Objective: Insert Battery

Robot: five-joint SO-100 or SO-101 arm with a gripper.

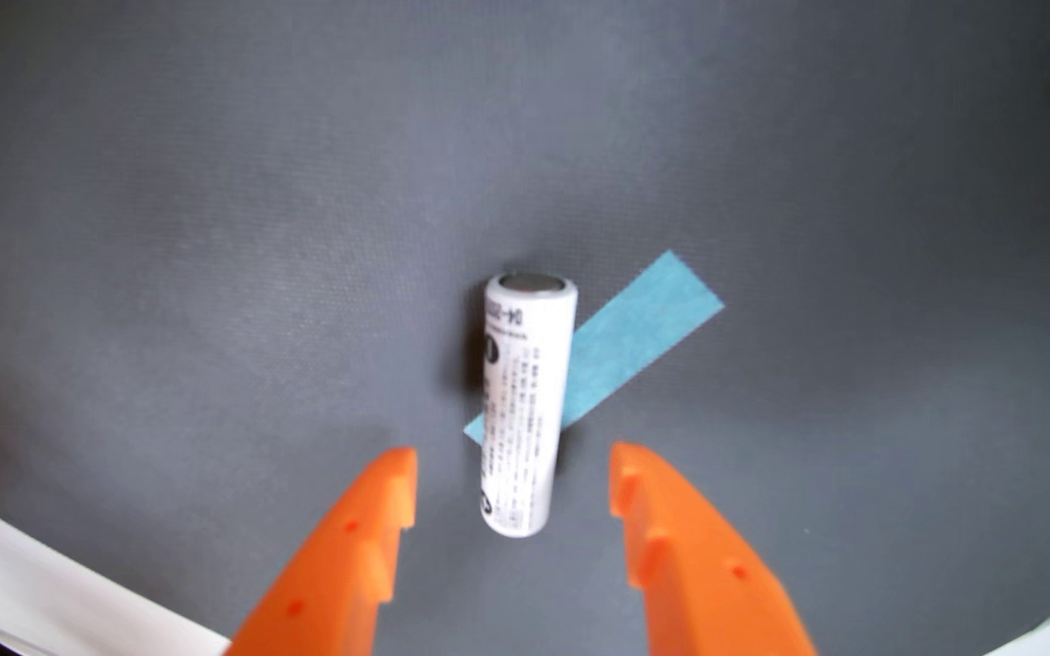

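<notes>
Orange hand [513, 460], battery [525, 404], grey mat [194, 252]

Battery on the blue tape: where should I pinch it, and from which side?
Grip the battery across its round white body near the middle, coming straight down from above. It lies flat on the grey mat, crossing the blue tape, its long axis running between the open orange fingers, so closing should clamp its curved sides.

gripper [513, 470] is spread wide with bare grey mat [194, 252] all round, only the battery [524, 404] lying between the tips, flat blue tape [630, 340] under it
</notes>
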